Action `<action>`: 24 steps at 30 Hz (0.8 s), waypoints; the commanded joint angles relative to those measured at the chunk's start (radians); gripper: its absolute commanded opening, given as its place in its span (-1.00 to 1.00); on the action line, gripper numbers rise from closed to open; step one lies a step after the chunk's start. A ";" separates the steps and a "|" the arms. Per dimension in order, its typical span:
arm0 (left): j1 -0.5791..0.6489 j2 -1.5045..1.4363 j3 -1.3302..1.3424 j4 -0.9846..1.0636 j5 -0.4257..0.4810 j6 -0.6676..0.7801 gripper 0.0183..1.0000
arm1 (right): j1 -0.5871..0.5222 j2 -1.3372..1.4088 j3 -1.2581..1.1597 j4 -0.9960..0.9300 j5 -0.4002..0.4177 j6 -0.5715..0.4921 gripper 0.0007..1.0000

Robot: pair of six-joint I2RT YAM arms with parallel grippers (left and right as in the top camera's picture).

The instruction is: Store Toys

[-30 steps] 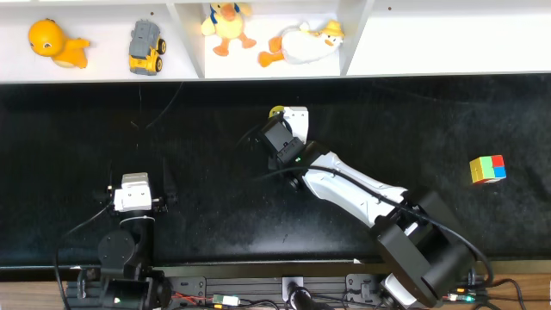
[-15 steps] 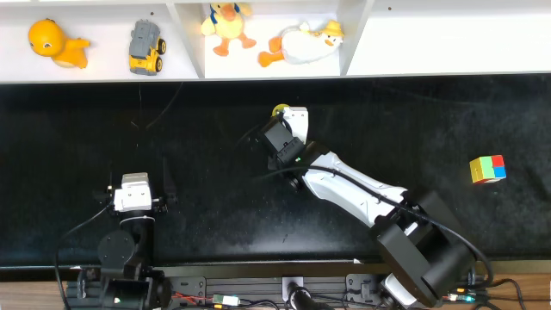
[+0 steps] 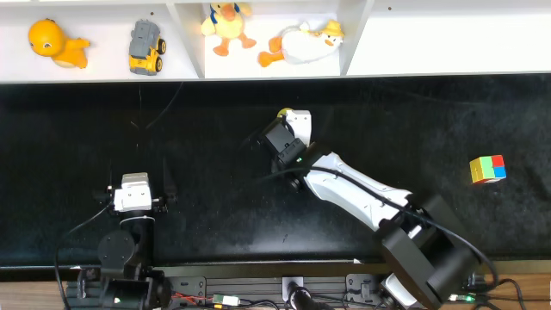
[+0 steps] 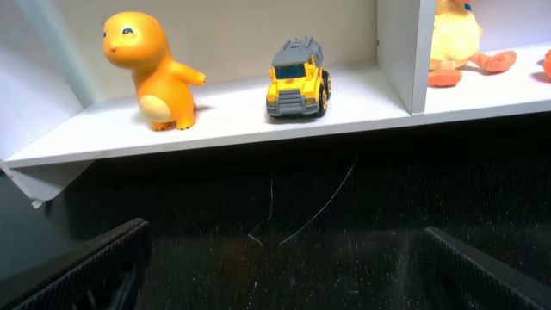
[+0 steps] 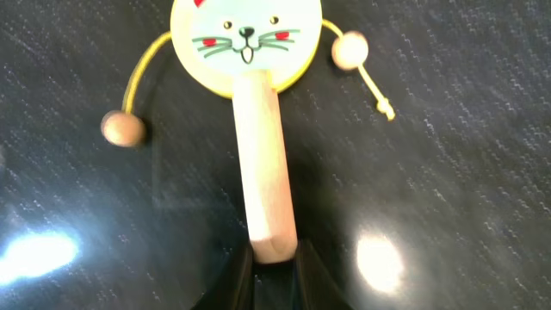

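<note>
A wooden rattle drum point(image 5: 246, 39) with a cat face, a yellow rim and two beads on strings points away from my right gripper point(image 5: 274, 258), which is shut on the end of its handle point(image 5: 263, 164). From above, the right gripper point(image 3: 290, 131) is at the middle of the black table, with the drum's yellow edge point(image 3: 281, 112) peeking out beyond it, towards the shelf. My left gripper point(image 3: 135, 191) stands open at the near left with nothing in it. In its own view, its fingers point(image 4: 95, 258) face the shelf.
A white shelf point(image 3: 275, 71) runs along the far edge. It holds an orange figure point(image 3: 55, 43), a yellow truck point(image 3: 145, 47), a yellow duck plush point(image 3: 227, 26) and a white duck plush point(image 3: 303, 43). A coloured cube point(image 3: 487, 169) sits at the far right of the table.
My right gripper has shifted slightly to the right with the drum in it. The left arm has not moved.
</note>
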 commanded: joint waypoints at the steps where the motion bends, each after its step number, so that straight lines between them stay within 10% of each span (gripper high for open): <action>1: -0.003 -0.013 -0.005 0.003 -0.011 0.014 0.99 | 0.000 -0.092 0.008 -0.068 0.033 0.021 -0.91; 24: -0.003 -0.013 -0.005 0.003 -0.011 0.014 1.00 | -0.231 -0.760 -0.352 -0.253 0.027 0.039 -0.92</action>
